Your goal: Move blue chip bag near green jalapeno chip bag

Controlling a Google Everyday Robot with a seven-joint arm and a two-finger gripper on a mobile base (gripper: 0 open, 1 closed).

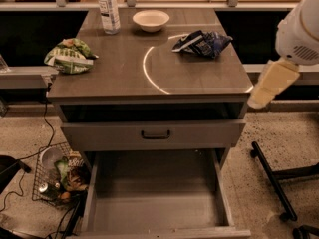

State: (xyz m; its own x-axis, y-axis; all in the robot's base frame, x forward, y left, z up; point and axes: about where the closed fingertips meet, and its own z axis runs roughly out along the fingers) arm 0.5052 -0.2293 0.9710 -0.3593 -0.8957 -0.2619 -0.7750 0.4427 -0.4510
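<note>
The blue chip bag (203, 43) lies crumpled on the back right of the grey cabinet top (124, 73). The green jalapeno chip bag (69, 57) lies at the top's left edge, far from the blue bag. My gripper (270, 83) shows as a cream-coloured piece under the white arm (300, 31). It hangs off the cabinet's right side, beside the front right corner and nearer to me than the blue bag. It holds nothing that I can see.
A white bowl (151, 20) and a clear water bottle (108, 8) stand at the back of the top. The bottom drawer (155, 203) is pulled out. A wire basket of rubbish (59, 177) sits on the floor at left, black chair legs (273, 178) at right.
</note>
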